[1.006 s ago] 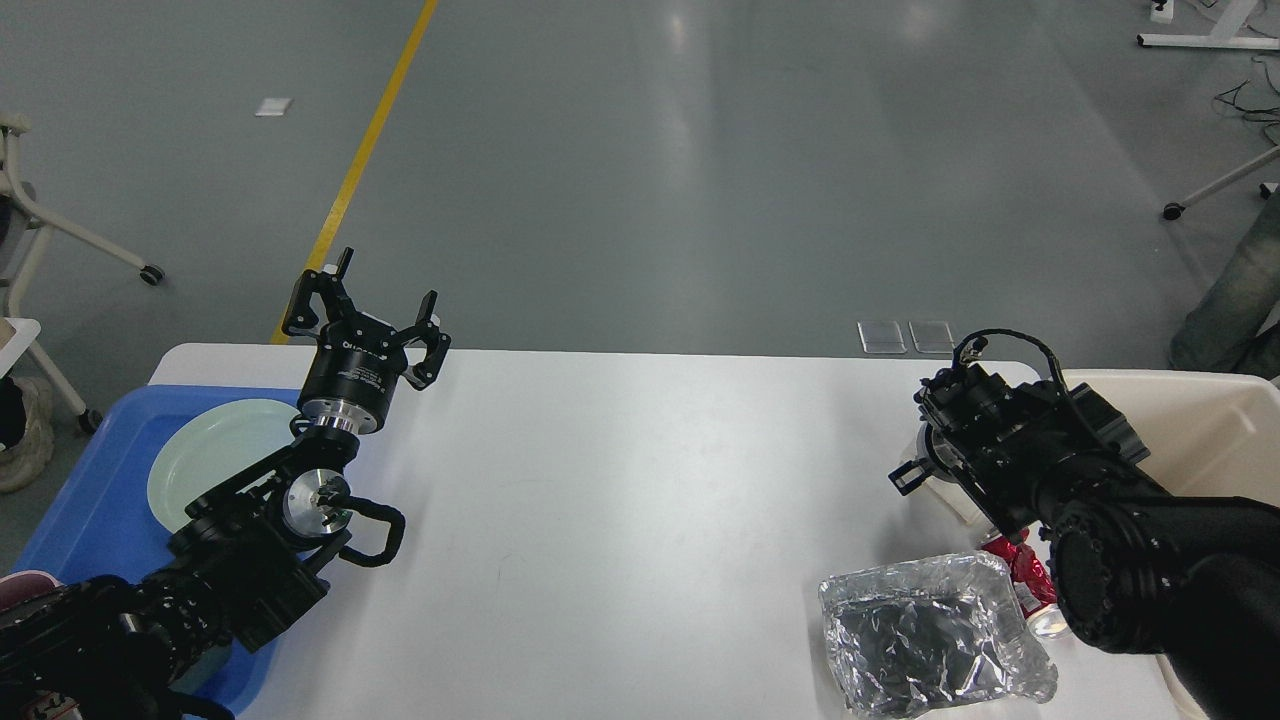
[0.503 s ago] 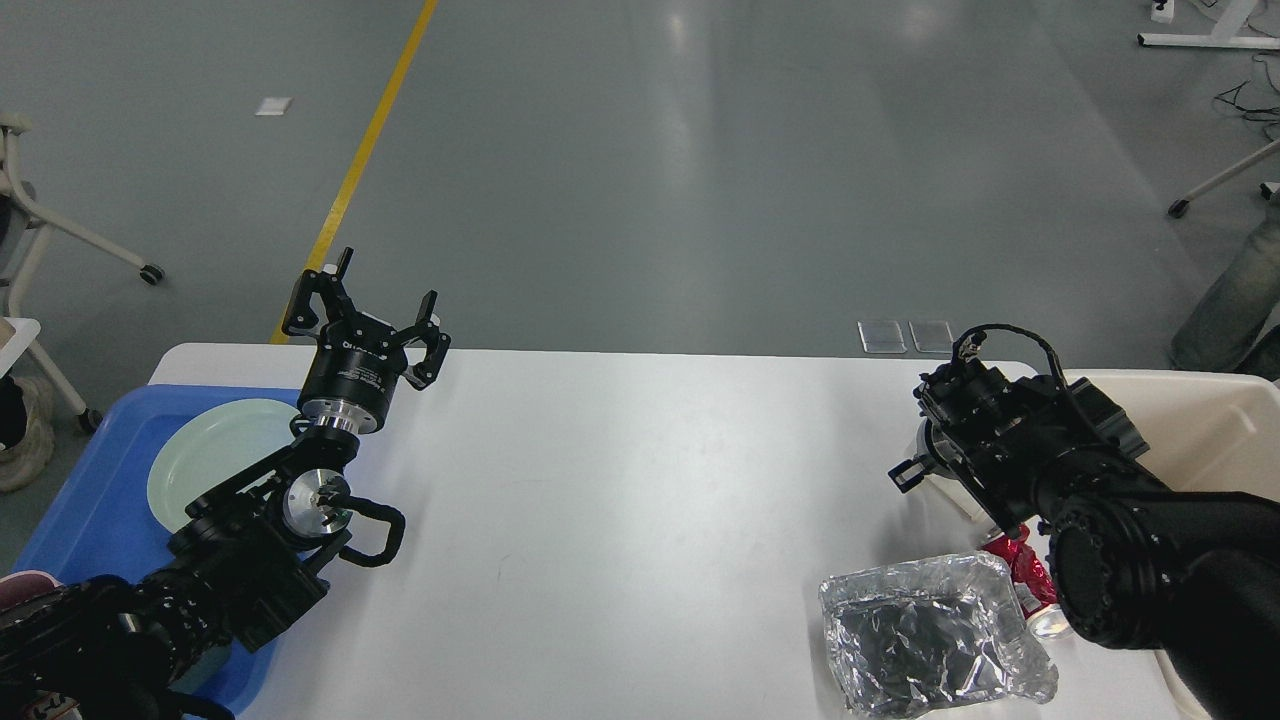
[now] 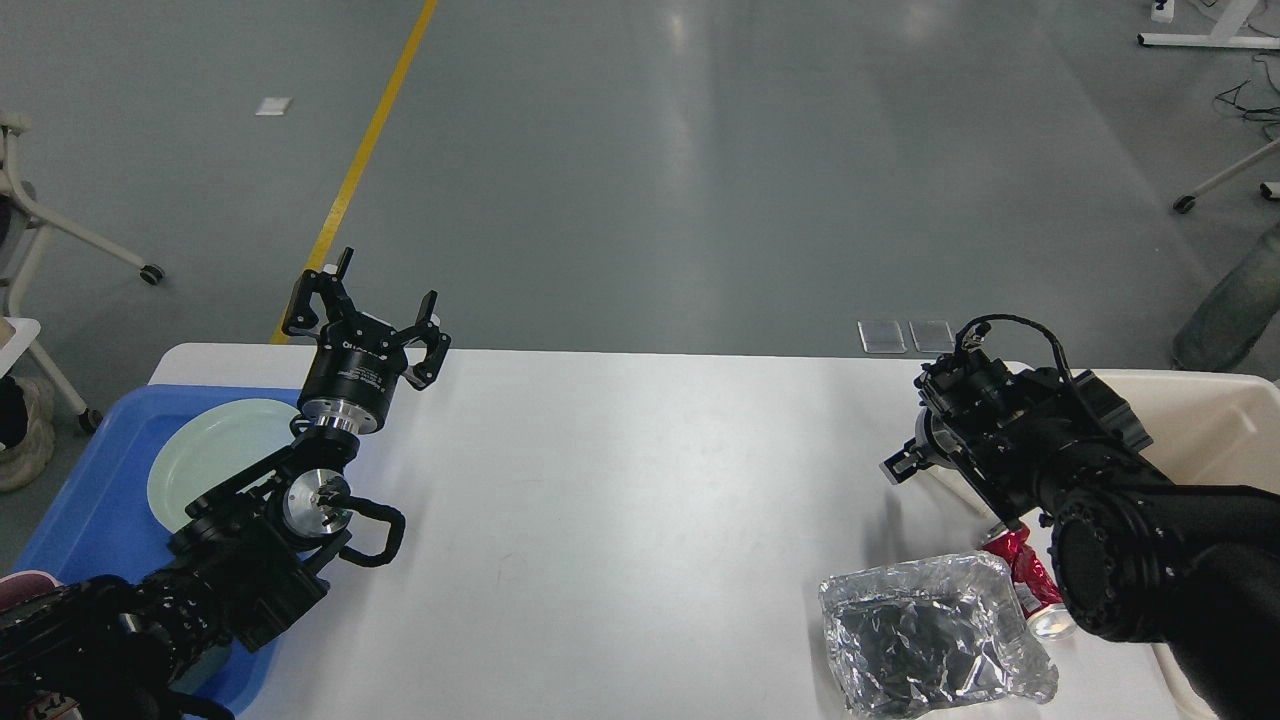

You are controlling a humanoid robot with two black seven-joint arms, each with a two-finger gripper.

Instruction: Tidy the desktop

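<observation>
The bench (image 3: 620,480) spreads below both arms. The left fingers (image 3: 365,300) stand released, holding nothing, with the plate (image 3: 215,450) in the blue tray (image 3: 90,500) in front of them, to the left. I cannot tell whether the right fingers (image 3: 915,455) grip anything; they look dark. The foil container (image 3: 925,635) and red can (image 3: 1025,580) lie just in front of them, so a careless sweep could knock both off the edge

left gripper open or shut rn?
Open. The left gripper points up past the desktop far edge, fingers spread with a clear gap, holding nothing.
</observation>
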